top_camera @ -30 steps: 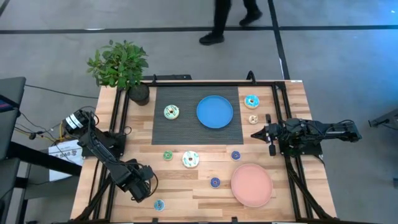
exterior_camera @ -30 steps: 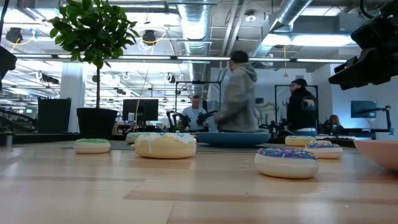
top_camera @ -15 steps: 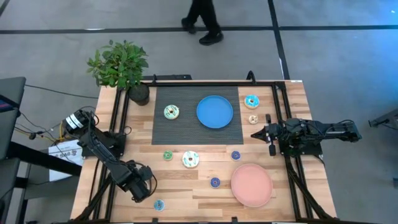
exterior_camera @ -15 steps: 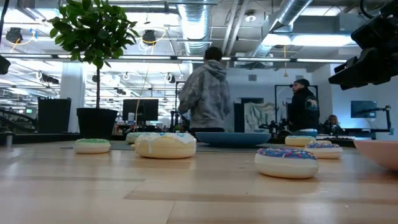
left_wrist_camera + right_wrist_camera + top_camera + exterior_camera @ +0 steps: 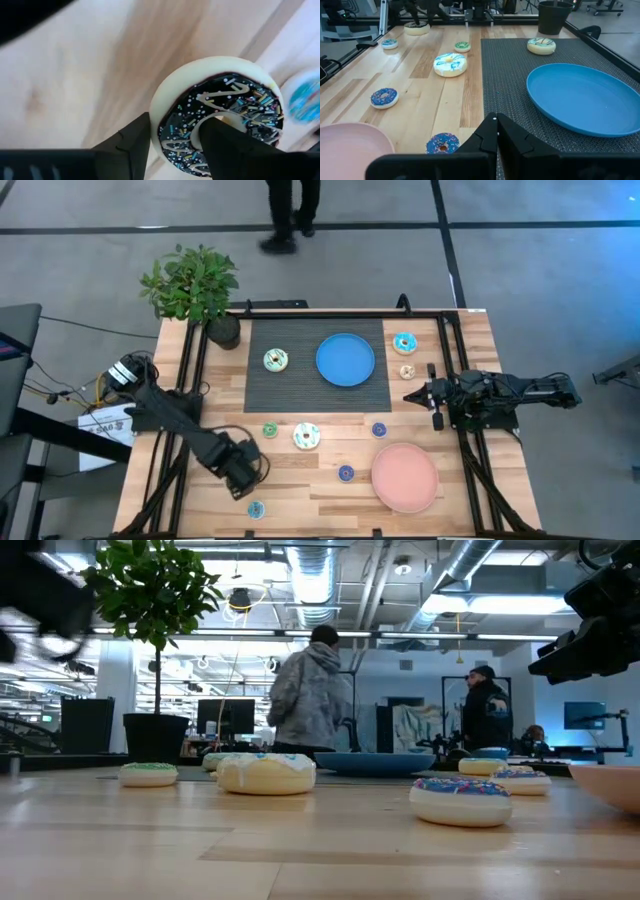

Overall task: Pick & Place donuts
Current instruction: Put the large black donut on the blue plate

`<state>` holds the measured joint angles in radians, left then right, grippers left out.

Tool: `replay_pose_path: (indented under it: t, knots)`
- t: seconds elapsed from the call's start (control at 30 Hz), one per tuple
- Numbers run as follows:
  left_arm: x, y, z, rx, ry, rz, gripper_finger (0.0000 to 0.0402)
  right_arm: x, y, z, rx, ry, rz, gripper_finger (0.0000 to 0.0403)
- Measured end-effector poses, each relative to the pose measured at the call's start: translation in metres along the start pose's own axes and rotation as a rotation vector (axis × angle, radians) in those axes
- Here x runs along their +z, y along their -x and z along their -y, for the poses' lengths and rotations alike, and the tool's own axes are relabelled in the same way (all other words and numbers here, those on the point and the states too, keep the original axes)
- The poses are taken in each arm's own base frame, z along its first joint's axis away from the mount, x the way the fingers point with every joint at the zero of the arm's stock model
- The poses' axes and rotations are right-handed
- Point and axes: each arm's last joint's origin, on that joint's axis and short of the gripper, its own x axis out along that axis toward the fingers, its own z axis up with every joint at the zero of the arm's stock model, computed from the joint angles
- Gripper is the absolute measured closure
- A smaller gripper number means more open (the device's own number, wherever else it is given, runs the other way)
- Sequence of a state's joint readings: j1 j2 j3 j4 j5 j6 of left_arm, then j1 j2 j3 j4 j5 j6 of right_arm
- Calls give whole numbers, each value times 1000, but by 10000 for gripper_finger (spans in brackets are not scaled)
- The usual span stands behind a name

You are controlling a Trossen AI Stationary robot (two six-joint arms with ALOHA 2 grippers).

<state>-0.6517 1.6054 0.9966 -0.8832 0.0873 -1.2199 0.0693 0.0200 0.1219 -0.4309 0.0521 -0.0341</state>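
Your left claw (image 5: 243, 472) sits over the counter's (image 5: 300, 480) near-left part, and its wrist view shows its two dark fingers (image 5: 131, 141) clamped on a dark brown donut (image 5: 217, 120) with sprinkles: one finger on the outer rim, the other through the hole. Whether that donut is lifted or touching the wood, you cannot tell. Just beside it, nearer the counter's front edge, lies a small turquoise donut (image 5: 256, 509).

Your right claw (image 5: 433, 395) waits at the right edge of the counter, beside the dark mat (image 5: 300, 385), its fingers (image 5: 492, 132) pressed together with nothing between them.

The other donuts are spread out:
- A white-green one (image 5: 276, 360) on the mat, left of the blue plate (image 5: 345, 360).
- A turquoise one (image 5: 404, 342) and a tan one (image 5: 407, 371) right of the mat.
- A small green one (image 5: 269, 430) and a larger white one (image 5: 306, 436) on the wood below the mat.
- Two small blue ones (image 5: 379, 430) (image 5: 345, 473) near the pink plate (image 5: 405, 478).

A potted plant (image 5: 195, 290) stands at the far-left corner. A person (image 5: 305, 695) stands beyond the counter.
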Motion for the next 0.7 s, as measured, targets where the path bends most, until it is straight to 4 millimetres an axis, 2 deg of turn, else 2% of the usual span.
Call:
replay_pose_path:
  t: [0.17,0.37,0.57,0.7]
  knots:
    - [45,31,-1,-25,-39,137,249,0,0,0,0,0,0,403]
    - [116,91,-13,-50,-137,422,249,0,0,0,0,0,0,403]
    - [189,153,-48,-144,-193,764,249,0,0,0,0,0,0,403]
    - [239,168,-79,-142,-183,863,249,0,0,0,0,0,0,403]
